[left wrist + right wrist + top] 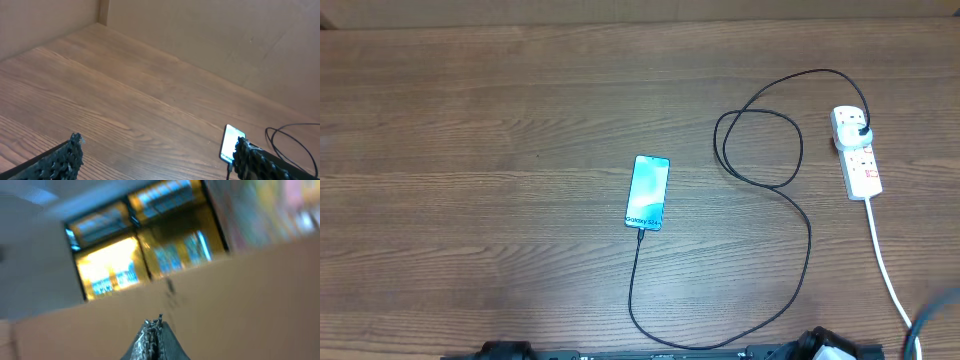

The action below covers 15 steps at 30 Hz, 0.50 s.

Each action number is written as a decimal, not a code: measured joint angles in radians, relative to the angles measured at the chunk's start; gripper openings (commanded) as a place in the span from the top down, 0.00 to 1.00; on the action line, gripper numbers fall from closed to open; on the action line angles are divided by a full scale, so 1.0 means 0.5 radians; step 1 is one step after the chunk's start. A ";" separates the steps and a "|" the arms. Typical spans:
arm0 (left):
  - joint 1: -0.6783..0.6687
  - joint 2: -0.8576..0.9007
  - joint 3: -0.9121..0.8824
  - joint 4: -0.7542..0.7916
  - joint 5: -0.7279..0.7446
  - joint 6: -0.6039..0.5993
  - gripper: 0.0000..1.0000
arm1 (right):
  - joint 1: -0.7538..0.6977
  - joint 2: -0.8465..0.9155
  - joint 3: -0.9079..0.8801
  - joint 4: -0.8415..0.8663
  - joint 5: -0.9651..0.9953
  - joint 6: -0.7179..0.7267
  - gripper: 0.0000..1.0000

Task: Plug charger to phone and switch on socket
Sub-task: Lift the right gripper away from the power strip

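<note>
The phone (647, 192) lies at the table's middle with its cyan screen lit. The black charger cable (790, 190) runs from the phone's near end, loops to the right and ends in a white plug head (862, 129) seated in the white socket strip (858, 155) at the right. In the left wrist view my left gripper (157, 157) is open and empty, well above the table, with the phone (230, 142) just beyond its right finger. My right gripper (154, 330) is shut and empty, pointing up at a cardboard wall. Both arms sit at the near edge in the overhead view.
The strip's thick white cord (885, 265) runs toward the near right edge. A brown cardboard wall (210, 40) rises behind the table. Bare wood tabletop (470, 180) spreads to the left.
</note>
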 measured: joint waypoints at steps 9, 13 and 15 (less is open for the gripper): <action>0.000 0.000 -0.054 0.294 0.001 -0.047 0.00 | 0.468 -0.222 -0.040 -0.374 0.020 -0.330 0.94; 0.000 -0.001 -0.253 0.612 0.010 -0.072 0.00 | 0.702 -0.340 -0.164 -0.430 0.124 -0.449 0.95; 0.000 -0.002 -0.417 0.812 0.028 -0.085 0.00 | 0.763 -0.465 -0.251 -0.420 0.156 -0.480 0.96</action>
